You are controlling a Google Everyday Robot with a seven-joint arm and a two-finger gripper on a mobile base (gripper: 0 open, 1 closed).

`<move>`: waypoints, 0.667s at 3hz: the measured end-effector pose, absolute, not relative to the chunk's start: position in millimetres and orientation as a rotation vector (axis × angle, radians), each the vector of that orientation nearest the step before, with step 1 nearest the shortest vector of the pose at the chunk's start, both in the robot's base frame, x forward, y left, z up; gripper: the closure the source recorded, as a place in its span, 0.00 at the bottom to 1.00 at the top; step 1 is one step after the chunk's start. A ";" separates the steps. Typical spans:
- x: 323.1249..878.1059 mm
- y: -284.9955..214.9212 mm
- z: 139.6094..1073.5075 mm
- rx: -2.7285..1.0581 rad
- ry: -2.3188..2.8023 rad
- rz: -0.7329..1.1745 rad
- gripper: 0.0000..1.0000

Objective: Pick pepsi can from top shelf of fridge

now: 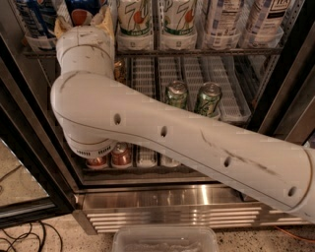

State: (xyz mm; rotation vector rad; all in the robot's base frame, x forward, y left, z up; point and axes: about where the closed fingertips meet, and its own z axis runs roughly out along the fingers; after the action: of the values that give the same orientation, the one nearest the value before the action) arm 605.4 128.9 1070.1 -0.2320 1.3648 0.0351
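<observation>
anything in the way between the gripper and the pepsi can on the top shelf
Nothing visible does. The gripper is right at the pepsi can, at one end of the top shelf; the 7up cans stand beside it, not between.

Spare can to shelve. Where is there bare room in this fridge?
Middle rack: bare ribbed lanes left of the two green cans and right of them. The top shelf is crowded; the gripper is at the pepsi can there.

Scuffed white arm (197,142), dark holes (117,118); tan-fingered hand (83,23) at top shelf (197,50).
</observation>
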 end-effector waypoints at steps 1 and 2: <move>613.3 127.9 1069.4 -0.226 1.369 0.024 0.35; 622.1 125.2 1070.5 -0.215 1.367 0.008 0.36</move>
State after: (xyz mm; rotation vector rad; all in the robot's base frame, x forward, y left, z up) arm 622.1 125.2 1070.5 -0.2153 1.3666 0.0082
